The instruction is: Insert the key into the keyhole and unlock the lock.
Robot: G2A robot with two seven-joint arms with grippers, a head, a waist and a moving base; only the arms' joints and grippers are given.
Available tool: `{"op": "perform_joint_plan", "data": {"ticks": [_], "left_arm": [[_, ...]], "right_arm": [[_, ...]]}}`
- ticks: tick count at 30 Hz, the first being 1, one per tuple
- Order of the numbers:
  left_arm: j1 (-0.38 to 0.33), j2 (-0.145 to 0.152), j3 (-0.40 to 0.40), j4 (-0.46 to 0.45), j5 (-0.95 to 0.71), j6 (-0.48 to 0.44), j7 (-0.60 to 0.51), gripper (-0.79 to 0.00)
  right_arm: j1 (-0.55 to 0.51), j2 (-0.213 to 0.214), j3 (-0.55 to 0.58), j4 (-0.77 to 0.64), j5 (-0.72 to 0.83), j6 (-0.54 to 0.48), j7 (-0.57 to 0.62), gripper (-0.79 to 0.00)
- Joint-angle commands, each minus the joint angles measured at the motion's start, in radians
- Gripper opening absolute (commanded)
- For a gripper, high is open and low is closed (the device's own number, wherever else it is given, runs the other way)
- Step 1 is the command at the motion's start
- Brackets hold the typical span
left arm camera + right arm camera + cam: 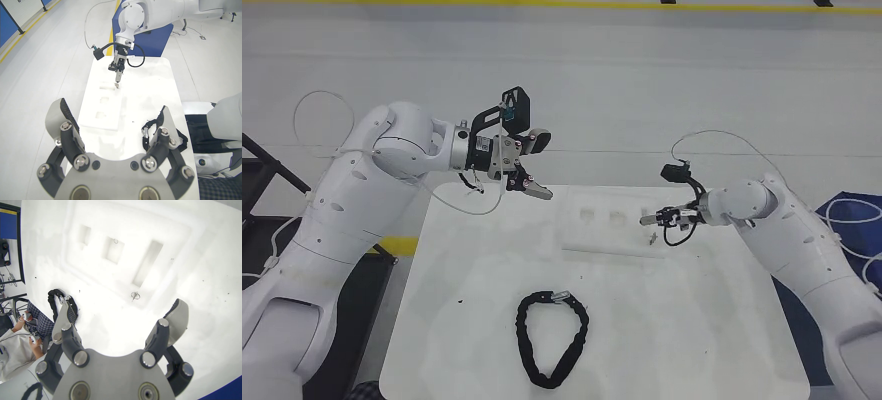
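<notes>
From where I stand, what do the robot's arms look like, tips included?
The left arm and right arm are smooth white shells with black wrist cables. The left end effector and right end effector have silver fingers, black ribbed pads, black linkages.

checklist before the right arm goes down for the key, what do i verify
1. Right gripper open: ok.
2. Key lying free on the foam tray, beside the long slot: ok.
3. Key roughly ahead of the right gripper: ok.
4. Chain lock held steady by the left gripper: not ok, it is open and away from the lock.
5. Keyhole direction on the lock's metal end: cannot tell.
</notes>
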Motion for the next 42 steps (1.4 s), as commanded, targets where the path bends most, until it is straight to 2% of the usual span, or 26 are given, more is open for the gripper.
{"op": "perform_joint_plan", "data": {"ticks": [1,19,27,39,41,42], "left_arm": [[0.000,0.000,0.000,0.000,0.000,0.000,0.000,0.000],[0.000,0.000,0.000,0.000,0.000,0.000,0.000,0.000],[0.000,0.000,0.000,0.000,0.000,0.000,0.000,0.000],[0.000,0.000,0.000,0.000,0.000,0.000,0.000,0.000],[0.000,0.000,0.000,0.000,0.000,0.000,0.000,0.000],[0.000,0.000,0.000,0.000,0.000,0.000,0.000,0.000]], "right_arm": [[-0.001,-0.010,-0.006,0.011,0.009,0.036,-0.006,0.000],[-0.011,-0.018,-0.012,0.010,0.018,0.018,-0.003,0.000],[-0.023,-0.033,-0.049,-0.059,-0.069,0.183,0.040,0.000],[-0.005,-0.080,-0.096,-0.017,-0.138,0.241,0.011,0.000],[0.000,-0.089,-0.103,-0.004,-0.145,0.249,0.011,-0.071],[0.002,-0.093,-0.105,0.003,-0.147,0.250,0.010,-0.160]]}}
